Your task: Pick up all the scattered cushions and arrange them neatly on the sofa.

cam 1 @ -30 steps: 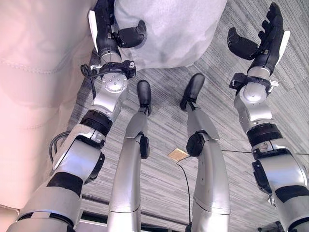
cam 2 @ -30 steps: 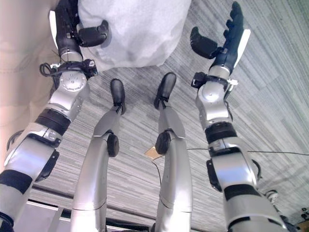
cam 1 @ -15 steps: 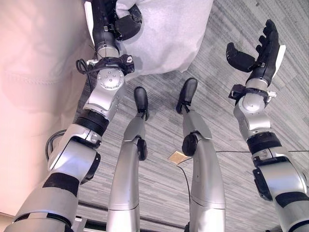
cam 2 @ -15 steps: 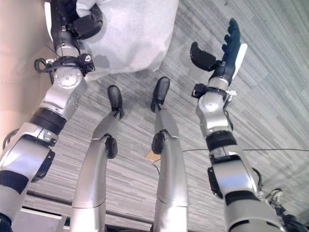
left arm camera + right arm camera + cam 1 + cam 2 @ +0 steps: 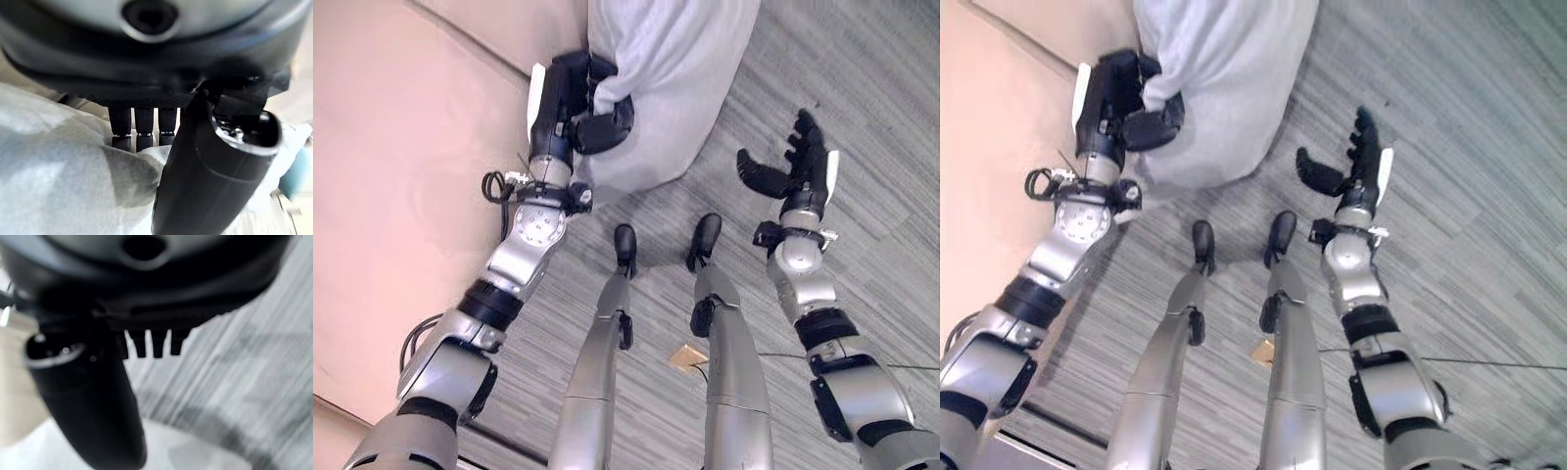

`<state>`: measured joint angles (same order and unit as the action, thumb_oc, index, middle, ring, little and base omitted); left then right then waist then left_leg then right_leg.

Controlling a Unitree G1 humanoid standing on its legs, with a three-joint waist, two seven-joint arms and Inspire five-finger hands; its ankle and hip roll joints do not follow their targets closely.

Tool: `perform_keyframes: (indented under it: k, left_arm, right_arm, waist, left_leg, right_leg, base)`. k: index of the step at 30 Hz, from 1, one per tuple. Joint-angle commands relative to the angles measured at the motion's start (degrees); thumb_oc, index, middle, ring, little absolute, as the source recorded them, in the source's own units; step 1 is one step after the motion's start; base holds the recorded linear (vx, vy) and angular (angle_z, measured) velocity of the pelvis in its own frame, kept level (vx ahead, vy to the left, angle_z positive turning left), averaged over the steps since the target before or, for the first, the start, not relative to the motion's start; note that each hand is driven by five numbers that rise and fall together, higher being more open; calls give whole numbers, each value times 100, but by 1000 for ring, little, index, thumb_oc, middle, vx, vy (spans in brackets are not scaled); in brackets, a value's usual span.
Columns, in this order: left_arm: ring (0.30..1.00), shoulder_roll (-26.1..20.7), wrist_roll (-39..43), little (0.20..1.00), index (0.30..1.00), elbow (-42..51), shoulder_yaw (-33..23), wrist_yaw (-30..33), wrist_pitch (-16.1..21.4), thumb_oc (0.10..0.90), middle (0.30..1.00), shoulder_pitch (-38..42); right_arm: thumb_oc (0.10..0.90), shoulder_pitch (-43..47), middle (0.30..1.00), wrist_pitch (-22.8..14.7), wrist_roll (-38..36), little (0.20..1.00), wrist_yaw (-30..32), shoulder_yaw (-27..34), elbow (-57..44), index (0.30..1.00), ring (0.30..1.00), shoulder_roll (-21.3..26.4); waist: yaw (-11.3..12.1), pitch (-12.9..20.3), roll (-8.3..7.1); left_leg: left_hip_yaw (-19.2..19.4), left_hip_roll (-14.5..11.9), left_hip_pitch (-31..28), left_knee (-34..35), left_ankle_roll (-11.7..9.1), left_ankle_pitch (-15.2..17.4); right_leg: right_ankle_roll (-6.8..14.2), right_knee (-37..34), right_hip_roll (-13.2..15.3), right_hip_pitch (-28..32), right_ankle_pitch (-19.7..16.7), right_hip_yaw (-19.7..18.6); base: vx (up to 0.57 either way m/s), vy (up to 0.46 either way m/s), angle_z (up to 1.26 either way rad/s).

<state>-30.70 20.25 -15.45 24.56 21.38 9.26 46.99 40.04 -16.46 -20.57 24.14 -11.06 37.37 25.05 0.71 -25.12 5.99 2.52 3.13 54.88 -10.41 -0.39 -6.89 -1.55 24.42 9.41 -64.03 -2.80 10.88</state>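
Left hand (image 5: 570, 106) has the cushion (image 5: 671, 69), no question about it. The thumb presses across the pale grey fabric and the fingers (image 5: 139, 128) dig into a fold on the far side, so it is a firm pinch on the cushion's near edge. From the head cameras that grip sits at about eleven o'clock, well up in the scene, with the arm rising from seven o'clock to reach it.

The cushion itself is a big soft grey-white one, bunched and creased where the hand bites in. Its bulk spreads toward twelve and one o'clock, over the striped grey carpet (image 5: 862, 88). I cannot tell whether its lower edge touches the floor or hangs just above it.

Running along the whole nine-to-eleven o'clock side is the sofa (image 5: 401, 176), a broad beige surface with a seam line near its top edge. The cushion lies just beside it, at the sofa's edge, not up on it.

Over at two o'clock, the right hand (image 5: 795, 168) is released: fingers straight and spread, thumb standing away from the palm, holding nothing. It hangs over bare carpet, well apart from the cushion, palm turned toward it. Its own wrist camera agrees, with straight fingers (image 5: 157, 343) over the striped floor and a slice of the pale cushion in the near corner.

Down at six o'clock, a small tan square (image 5: 688, 356) lies flat on the carpet.
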Motion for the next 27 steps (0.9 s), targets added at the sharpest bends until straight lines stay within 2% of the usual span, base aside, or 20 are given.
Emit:
perform_keyframes:
  k: [1,2,3,6,7,9,10,14,15,19,20,22,27]
  left_arm:
    - [300,361,-142,300,300,1193,-374,-409,1082,400,300,-330]
    - [300,360,-112,300,300,1296,-417,-463,1096,400,300,-468]
    - [300,360,-64,300,300,1399,-482,-538,1113,400,300,-666]
    - [300,335,-69,300,300,1657,-587,-748,1162,400,300,-1190]
    - [300,276,-57,300,300,1828,-696,-827,1205,400,300,-1511]
    - [300,180,-19,300,300,1992,-831,-907,1254,400,300,-1817]
    - [300,60,9,300,300,2148,-998,-995,1274,400,300,-2089]
    - [300,-238,152,300,300,2407,-1354,-1238,1320,400,300,-2453]
    - [300,-349,263,300,300,2490,-1492,-1422,1320,400,300,-2538]
    - [300,-674,359,300,300,2588,-1766,-1751,1273,400,300,-2695]
    - [300,-674,359,300,300,2588,-1766,-1751,1273,400,300,-2695]
    - [300,-925,558,300,300,2757,-2053,-2117,1205,400,300,-2907]
    - [300,-1244,726,300,300,2963,-2290,-2349,1172,400,300,-3021]
  right_arm:
    - [800,-686,900,-363,115,900,-290,-46,-315,900,900,-59]
    - [800,-789,900,-369,94,900,-338,-40,-326,900,900,-97]
    - [800,-944,900,-364,103,900,-397,-34,-378,900,900,-155]
    - [800,-1391,900,-365,116,900,-564,7,-493,900,900,-274]
    - [800,-1681,900,-375,125,900,-622,87,-655,900,900,-341]
    - [800,-1990,900,-410,102,900,-674,229,-833,900,900,-383]
    - [800,-2277,900,-432,-1,900,-808,346,-1008,900,900,-423]
    - [800,-2837,900,-462,-288,900,-1202,537,-1454,900,900,-412]
    - [800,-3032,900,-428,-458,900,-1441,609,-1601,900,900,-357]
    - [800,-3339,900,-334,-708,900,-1850,700,-1726,900,900,-282]
    - [800,-3339,900,-334,-708,900,-1850,700,-1726,900,900,-282]
    - [800,-3606,900,-158,-1109,900,-2259,825,-1546,900,900,-298]
    - [800,-3658,900,-58,-1261,900,-2430,875,-1260,900,900,-275]
  waist:
    - [74,873,484]
    - [79,907,492]
    - [102,914,509]
    - [101,1060,521]
    - [98,1151,530]
    - [92,1279,522]
    - [91,1379,517]
    - [54,1649,454]
    - [56,1789,406]
    - [85,2101,309]
    - [85,2101,309]
    - [150,2447,198]
    - [247,2629,132]
  left_leg:
    - [-447,-132,-493,222,-393,320]
    - [-453,-146,-677,309,-399,301]
    - [-450,-159,-832,419,-396,118]
    - [-462,-185,-1527,757,-449,20]
    - [-449,-215,-2040,1020,-485,-33]
    - [-451,-228,-2542,1261,-518,-73]
    - [-445,-245,-2962,1439,-536,-79]
    - [-425,-298,-3554,1534,-579,-32]
    - [-419,-283,-3778,1541,-611,15]
    - [-405,-272,-4155,1541,-644,97]
    - [-405,-272,-4155,1541,-644,97]
    - [-419,-241,-4512,1541,-665,162]
    - [-456,-224,-4793,1541,-663,251]
  right_leg:
    - [763,42,56,854,671,42]
    - [759,-33,42,1023,666,75]
    - [703,-190,21,1179,470,163]
    - [701,-599,-27,1911,412,293]
    - [707,-878,-73,2429,392,398]
    - [702,-1111,-136,2947,375,498]
    - [700,-1340,-185,3421,372,578]
    - [695,-1782,-250,4269,334,690]
    - [708,-2026,-291,4661,349,736]
    - [746,-2419,-335,5284,297,832]
    - [746,-2419,-335,5284,297,832]
    - [759,-2688,-373,5815,277,947]
    - [778,-2852,-389,6188,273,1003]
  base:
    - [14,-18,4]
    - [-65,-20,6]
    - [-79,-18,-2]
    - [-12,-6,2]
    - [64,-18,10]
    - [95,-21,2]
    - [123,-15,-4]
    - [120,-21,5]
    - [143,-36,17]
    - [125,-37,18]
    - [102,-30,15]
    - [199,-54,15]
    - [105,-32,10]
